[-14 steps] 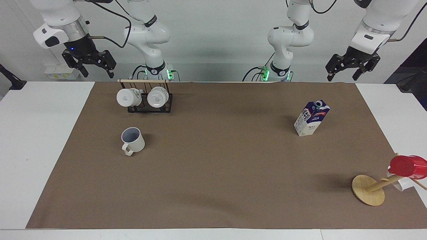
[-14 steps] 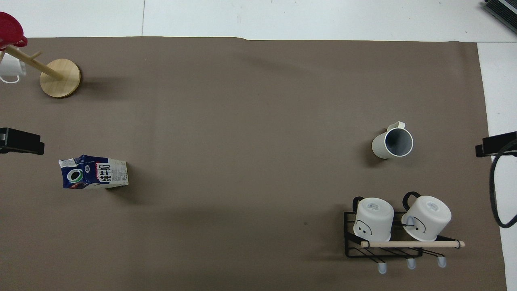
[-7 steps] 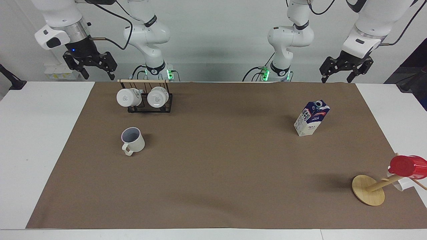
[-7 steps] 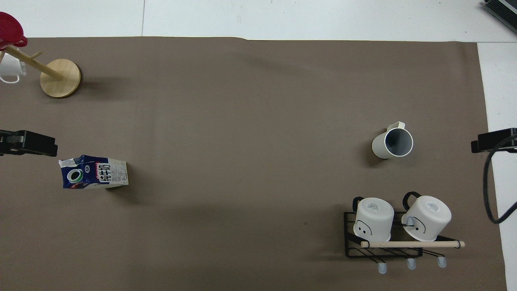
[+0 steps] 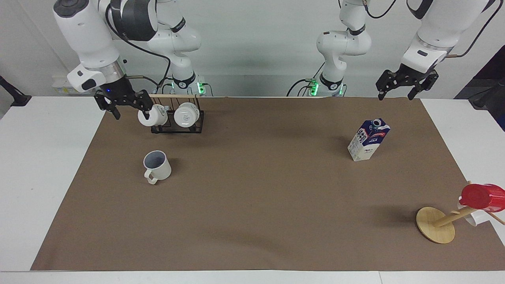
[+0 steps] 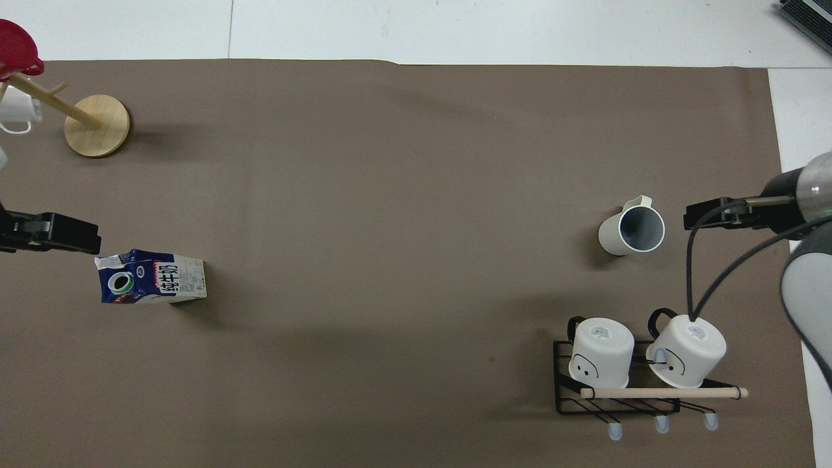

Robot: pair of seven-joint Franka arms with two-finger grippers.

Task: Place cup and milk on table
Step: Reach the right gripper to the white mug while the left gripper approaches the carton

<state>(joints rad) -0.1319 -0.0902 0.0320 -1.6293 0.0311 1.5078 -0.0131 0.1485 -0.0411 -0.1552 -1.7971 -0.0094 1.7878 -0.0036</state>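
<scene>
Milk carton (image 5: 368, 140): gable-top, dark blue over white, red band of lettering, round cap on the slope. Large characters run down one white panel in the overhead view; I cannot read them with any confidence. Stands upright, long axis vertical, on the brown mat toward the left arm's end of the worktop (image 5: 35, 165), nearer the robots' edge than the middle.

Cup (image 5: 157, 166): small cream-white mug, matte, loop handle, greyish-lavender inside. Upright, mouth up, handle pointing away from the robots. Sits on the mat toward the right arm's end, just farther from the robots than the black wire rack (image 5: 177, 125).

Rack carries two white mugs (image 5: 186, 114) on their sides, marked bases showing, under a pale wooden rod. At the corner by the left arm's end and away from the robots: a wooden mug tree (image 5: 436, 225), round base, glossy red cup (image 5: 482, 196) on a peg.

Left pincer (image 5: 406, 86): jaws apart, holding nothing, up in the air over the left arm's end of the mat.

Right pincer (image 5: 127, 107): jaws apart, empty, high over the mat's edge beside the rack.
</scene>
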